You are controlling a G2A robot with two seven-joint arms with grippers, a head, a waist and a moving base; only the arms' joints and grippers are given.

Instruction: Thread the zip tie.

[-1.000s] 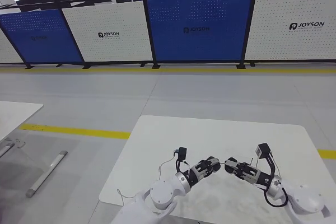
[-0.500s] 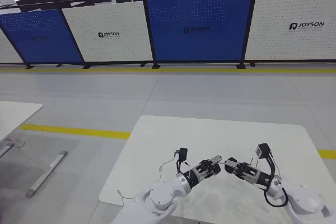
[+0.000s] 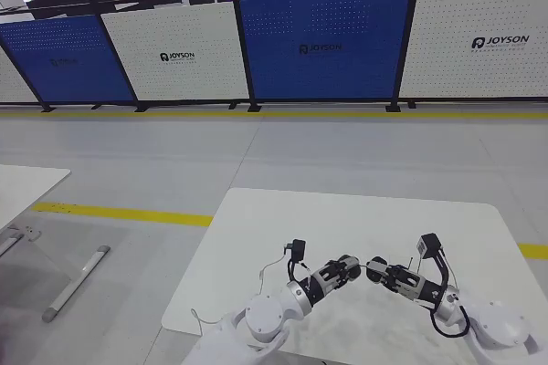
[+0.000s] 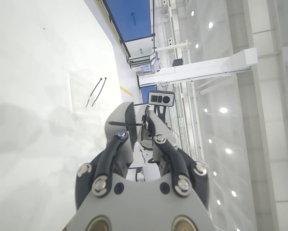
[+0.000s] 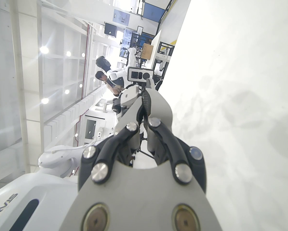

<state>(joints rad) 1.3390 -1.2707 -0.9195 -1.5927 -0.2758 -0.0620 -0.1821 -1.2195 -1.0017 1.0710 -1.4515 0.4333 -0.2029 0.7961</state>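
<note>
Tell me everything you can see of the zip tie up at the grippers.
The zip tie is a thin, flat black strip, plastic by its look, straight and up off the table. It lies crosswise over one finger of the left gripper, whose fingers stand apart, its free end jutting out on the table side. Its other end runs toward the right gripper; what clamps it is hidden.

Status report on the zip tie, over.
Right gripper shut on zip tie, facing left gripper well above table. Tie crosses left gripper. Two spare ties lie aside, nothing blocking.
</note>
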